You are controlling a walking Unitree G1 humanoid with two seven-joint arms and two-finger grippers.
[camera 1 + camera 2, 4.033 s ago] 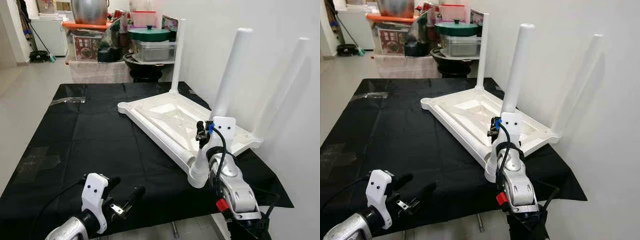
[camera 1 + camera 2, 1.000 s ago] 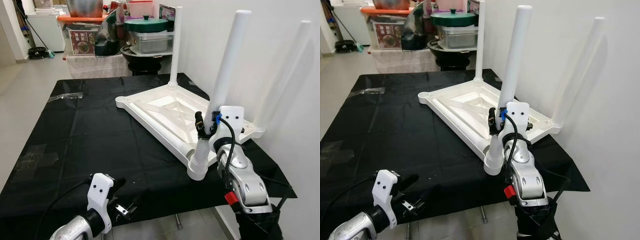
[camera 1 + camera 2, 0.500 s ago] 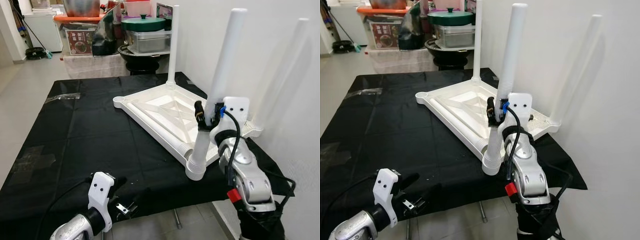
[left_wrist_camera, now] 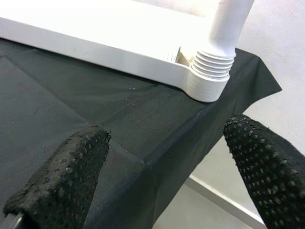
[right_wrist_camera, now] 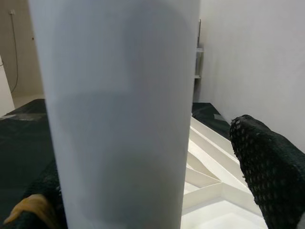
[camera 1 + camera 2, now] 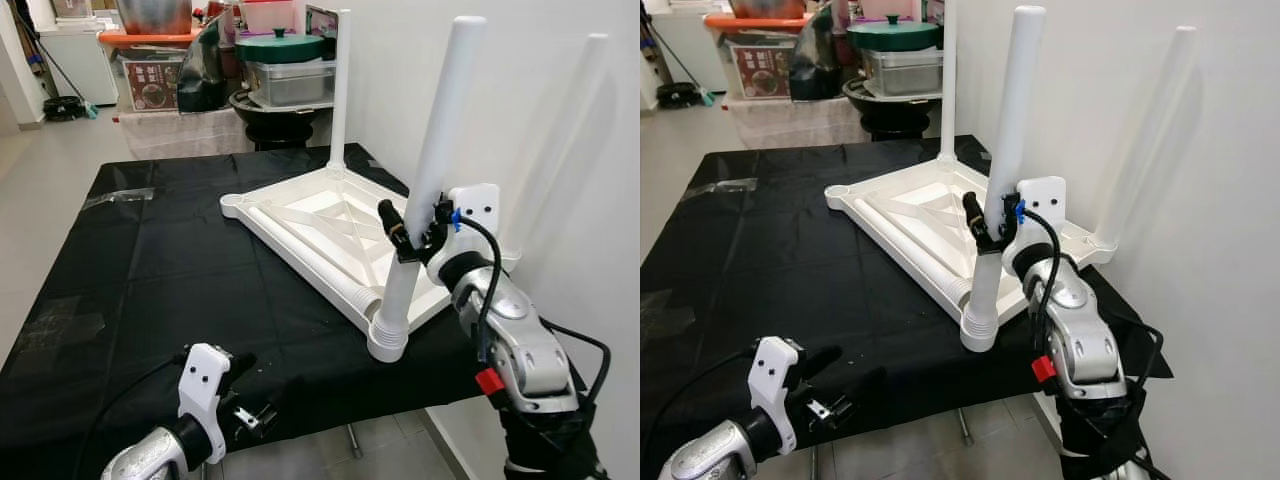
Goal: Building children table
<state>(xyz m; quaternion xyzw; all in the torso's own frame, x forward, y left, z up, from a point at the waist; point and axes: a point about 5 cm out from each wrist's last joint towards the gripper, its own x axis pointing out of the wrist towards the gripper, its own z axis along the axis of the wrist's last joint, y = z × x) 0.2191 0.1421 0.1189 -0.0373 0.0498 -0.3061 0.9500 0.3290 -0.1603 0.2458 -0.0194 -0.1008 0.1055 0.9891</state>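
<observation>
Right claw (image 6: 412, 232) pinching upright table leg (image 6: 425, 180), left claw (image 4: 162, 176) spread

One tabletop (image 6: 310, 215), four legs (image 6: 432, 180), two grippers (image 6: 245, 395).

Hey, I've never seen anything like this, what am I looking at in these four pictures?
A humanoid robot is building a small white children's table, lying upside down on a black cloth. Two pictures come from cameras in its head, looking down. The other two come from cameras on its wrists, looking along black fingers. The right gripper is closed around the near white leg, which stands in a corner socket. The left gripper hangs open at the cloth's near edge. Storage boxes stand behind.
</observation>
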